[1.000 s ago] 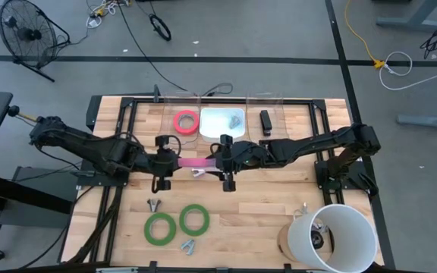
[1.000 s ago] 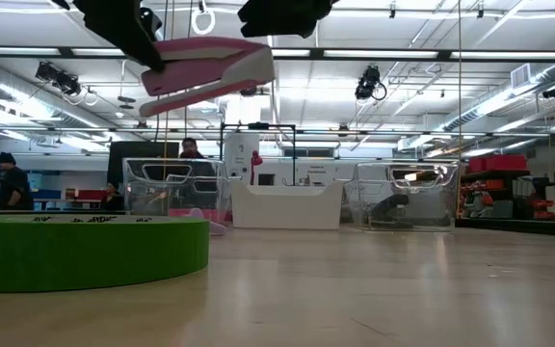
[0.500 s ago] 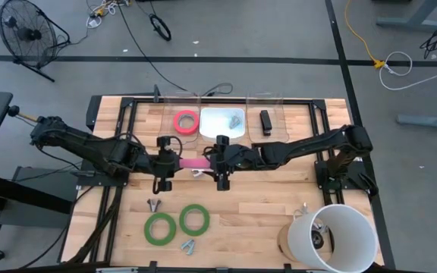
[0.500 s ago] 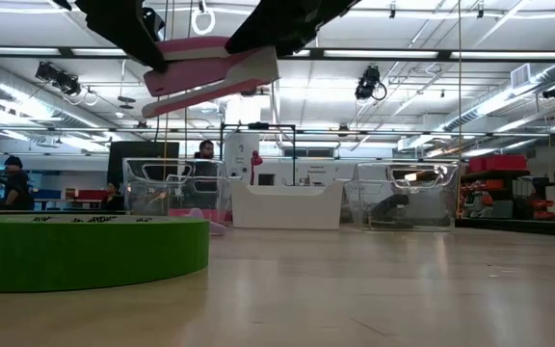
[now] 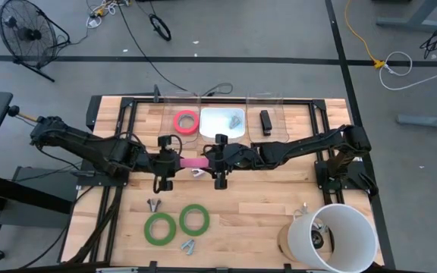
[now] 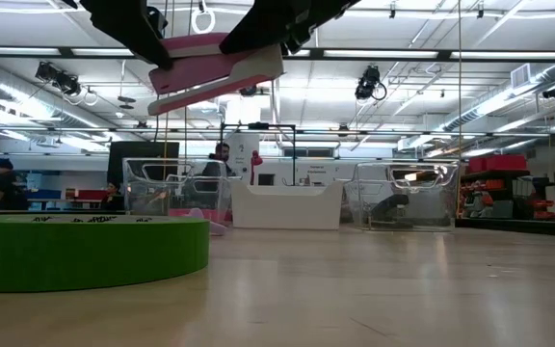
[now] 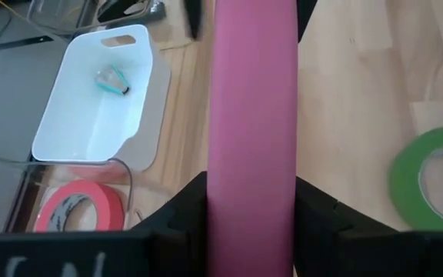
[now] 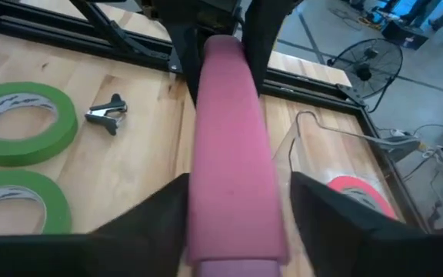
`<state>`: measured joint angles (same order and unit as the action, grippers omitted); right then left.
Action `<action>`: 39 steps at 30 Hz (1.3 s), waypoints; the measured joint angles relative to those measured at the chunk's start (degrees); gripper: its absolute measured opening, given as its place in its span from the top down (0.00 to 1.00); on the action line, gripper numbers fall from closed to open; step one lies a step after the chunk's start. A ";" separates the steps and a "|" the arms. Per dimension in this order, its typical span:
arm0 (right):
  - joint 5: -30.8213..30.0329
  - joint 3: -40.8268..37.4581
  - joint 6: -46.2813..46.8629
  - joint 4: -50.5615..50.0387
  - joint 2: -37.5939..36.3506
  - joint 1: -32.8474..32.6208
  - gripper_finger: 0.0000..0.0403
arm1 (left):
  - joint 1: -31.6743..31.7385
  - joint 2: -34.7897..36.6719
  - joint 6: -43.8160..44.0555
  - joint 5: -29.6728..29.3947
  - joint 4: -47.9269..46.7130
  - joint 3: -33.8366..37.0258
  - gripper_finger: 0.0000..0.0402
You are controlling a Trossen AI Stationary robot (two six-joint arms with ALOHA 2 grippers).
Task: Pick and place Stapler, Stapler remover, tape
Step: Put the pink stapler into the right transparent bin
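A pink stapler (image 5: 194, 162) with a white base hangs above the table's middle, between my two grippers. My left gripper (image 5: 167, 162) is shut on its left end. My right gripper (image 5: 217, 161) is open. Its fingers (image 8: 164, 223) stand on either side of the stapler's right end (image 8: 233, 177); I cannot tell whether they touch it. Two green tape rolls (image 5: 159, 227) (image 5: 193, 218) lie flat near the front edge. The pinkish red tape roll (image 5: 186, 121) lies in a clear bin at the back. A stapler remover (image 5: 236, 120) lies in the white bin (image 5: 212, 129). My left gripper pinches the stapler's two long sides (image 7: 251, 200) between its two fingers (image 7: 183, 219), at the stapler's left end. The fingers slant down from the table's left and lie along the stapler. The stapler is lifted clear of the table and nearly level (image 6: 215, 67).
Loose stapler removers lie on the table (image 5: 154, 205) (image 5: 187, 244). A black item (image 5: 265, 121) lies in the clear bin at the back right. A big white bucket (image 5: 332, 236) stands at the front right corner. A black frame (image 5: 127, 106) runs around the table.
My right gripper has moved toward the table's left edge, along the stapler, so that its fingers now flank the stapler's right end. My left gripper and the stapler have stayed nearly still.
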<state>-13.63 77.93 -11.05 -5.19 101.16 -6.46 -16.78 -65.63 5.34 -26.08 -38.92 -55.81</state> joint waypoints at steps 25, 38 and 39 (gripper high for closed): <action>-4.36 0.00 -0.18 -1.77 -1.60 1.43 0.66 | 0.04 0.04 -0.30 -5.69 1.07 -0.13 0.47; -12.80 0.06 6.35 -17.51 -6.17 3.21 0.66 | -0.24 0.04 -1.88 -13.70 -0.86 -0.04 0.48; -14.84 0.11 7.13 -19.89 -6.78 3.19 0.66 | -0.21 0.07 -1.88 -13.65 -0.87 -0.04 0.48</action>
<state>-28.47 78.04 -3.92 -25.08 94.38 -3.27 -16.98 -65.56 3.47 -39.73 -39.79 -55.85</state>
